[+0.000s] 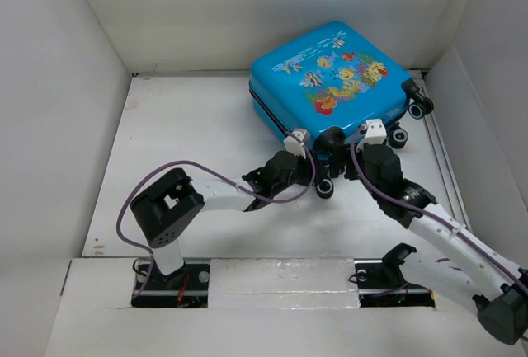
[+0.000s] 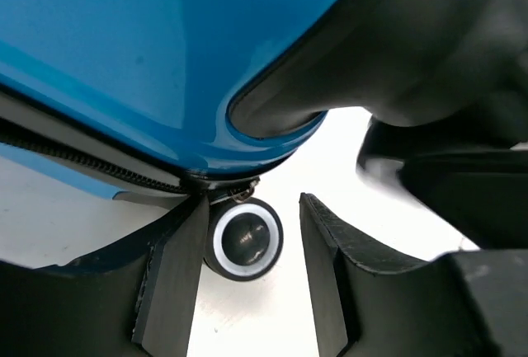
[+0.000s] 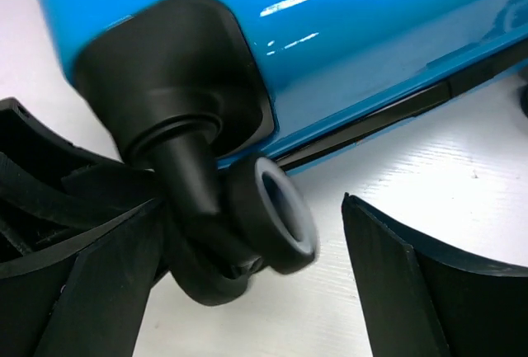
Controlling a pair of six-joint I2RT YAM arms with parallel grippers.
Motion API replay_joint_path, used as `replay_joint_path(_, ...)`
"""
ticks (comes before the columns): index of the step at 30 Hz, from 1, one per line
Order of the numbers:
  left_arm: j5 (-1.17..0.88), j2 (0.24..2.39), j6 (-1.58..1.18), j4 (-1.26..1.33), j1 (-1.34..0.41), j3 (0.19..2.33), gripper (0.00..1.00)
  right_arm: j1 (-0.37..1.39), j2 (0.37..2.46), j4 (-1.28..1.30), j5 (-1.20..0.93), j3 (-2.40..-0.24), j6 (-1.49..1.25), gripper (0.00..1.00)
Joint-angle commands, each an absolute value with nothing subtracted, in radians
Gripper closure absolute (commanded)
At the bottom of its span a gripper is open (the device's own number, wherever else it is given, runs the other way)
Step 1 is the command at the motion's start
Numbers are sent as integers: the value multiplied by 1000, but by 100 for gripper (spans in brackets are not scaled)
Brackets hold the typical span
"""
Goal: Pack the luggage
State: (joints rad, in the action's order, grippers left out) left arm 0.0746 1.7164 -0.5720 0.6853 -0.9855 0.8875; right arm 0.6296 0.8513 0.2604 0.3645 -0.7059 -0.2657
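Blue and glossy, the luggage lies closed on the white table, far right, fish face up. Only the top view shows the whole case; the wrist views show only its near corner. There the left gripper stands open around a black-and-white wheel, one finger just beside it. The right gripper is wide open at a wheel too. White walls enclose the table. From above, both grippers' tips are hard to make out.
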Motion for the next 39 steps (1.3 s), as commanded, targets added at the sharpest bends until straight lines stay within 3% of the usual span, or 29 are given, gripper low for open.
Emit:
replay_joint_path(1, 77, 1747, -543, 753, -986, 942, 56, 520, 891, 172, 165, -732, -202, 8)
replay_joint_path(5, 118, 1756, -543, 753, -986, 942, 55, 450, 936, 111, 59, -742, -179, 9)
replay_joint_path(9, 179, 1778, -543, 762, -996, 962, 55, 414, 1009, 91, -104, -758, -140, 23)
replay_joint_path(10, 189, 1787, -543, 773, -1005, 962, 55, 414, 1031, 91, -132, -758, -140, 31)
replay_joint_path(12, 207, 1796, -543, 784, -1005, 962, 55, 414, 1040, 60, -196, -758, -130, 36)
replay_joint_path(14, 216, 1805, -557, 799, -1005, 971, 55, 414, 1051, 51, -219, -747, -130, 52)
replay_joint_path(16, 244, 1815, -586, 824, -1005, 962, 55, 405, 1051, 28, -248, -735, -130, 60)
replay_joint_path(18, 261, 1815, -597, 867, -1005, 962, 55, 405, 1060, 17, -264, -726, -130, 78)
replay_joint_path(22, 415, 1824, -597, 867, -1037, 971, 55, 405, 1049, 5, -333, -716, -130, 94)
replay_joint_path(25, 511, 1824, -611, 867, -1037, 971, 57, 405, 1025, -5, -354, -695, -149, 99)
replay_joint_path(29, 624, 1824, -621, 867, -1037, 971, 77, 405, 976, -14, -365, -673, -149, 100)
replay_joint_path(31, 656, 1824, -621, 867, -1037, 971, 97, 405, 965, -14, -365, -663, -158, 100)
replay_joint_path(32, 666, 1824, -611, 867, -1037, 971, 100, 405, 965, -14, -365, -654, -158, 100)
replay_joint_path(39, 710, 1784, -541, 856, -1017, 887, 100, 405, 947, -5, -290, -644, -158, 100)
